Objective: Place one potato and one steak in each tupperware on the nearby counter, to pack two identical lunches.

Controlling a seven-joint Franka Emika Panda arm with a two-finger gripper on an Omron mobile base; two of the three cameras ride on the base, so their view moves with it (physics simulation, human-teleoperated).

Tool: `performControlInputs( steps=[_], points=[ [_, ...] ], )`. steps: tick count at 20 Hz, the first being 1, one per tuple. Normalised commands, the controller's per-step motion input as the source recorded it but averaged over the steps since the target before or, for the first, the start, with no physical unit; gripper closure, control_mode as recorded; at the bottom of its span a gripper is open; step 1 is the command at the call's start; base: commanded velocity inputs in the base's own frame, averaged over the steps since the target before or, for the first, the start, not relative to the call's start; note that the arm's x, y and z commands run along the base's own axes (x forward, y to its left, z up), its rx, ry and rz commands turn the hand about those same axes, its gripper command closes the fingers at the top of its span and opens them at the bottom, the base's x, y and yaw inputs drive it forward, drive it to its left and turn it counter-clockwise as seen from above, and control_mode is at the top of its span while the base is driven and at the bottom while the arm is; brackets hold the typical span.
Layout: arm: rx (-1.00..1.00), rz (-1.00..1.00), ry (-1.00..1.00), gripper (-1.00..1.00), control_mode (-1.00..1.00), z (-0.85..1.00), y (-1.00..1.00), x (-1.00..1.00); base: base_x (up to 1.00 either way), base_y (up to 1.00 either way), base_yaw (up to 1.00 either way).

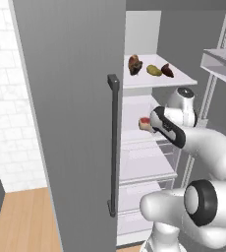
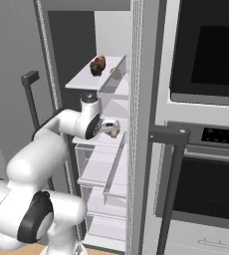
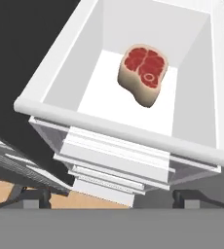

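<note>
Red-marbled steak [image 3: 143,74] lies unpicked on the fridge shelf [image 3: 109,127], end effector [image 3: 109,197] wide and empty; packing barely begun.

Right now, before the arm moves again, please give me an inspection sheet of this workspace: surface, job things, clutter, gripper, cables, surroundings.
Surface: white fridge shelves; wood floor at the lower left of the left base view.
Job things: one steak lies flat on a white shelf, apart from the walls; three brownish food items on the top shelf, kind cannot be told.
Clutter: nothing seen.
Gripper: gripper open, above the steak, holding nothing.
Cables: nothing seen.
Surroundings: grey fridge door open with a dark handle; oven to the right of the fridge.
</note>
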Motion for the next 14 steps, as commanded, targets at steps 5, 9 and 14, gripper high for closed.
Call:
performControlInputs(
  steps=[5,9,14],
  points=[
    [0.04,0.00,0.00,-1.00,-1.00,-0.02,-0.08,0.77,0.00,0.00,0.00],
    [0.04,0.00,0.00,-1.00,-1.00,-0.15,-0.25,0.36,0.00,0.00,0.00],
    [0.01,0.00,-0.01,-1.00,-1.00,-0.29,-0.03,0.22,0.00,0.00,0.00]
  ],
)
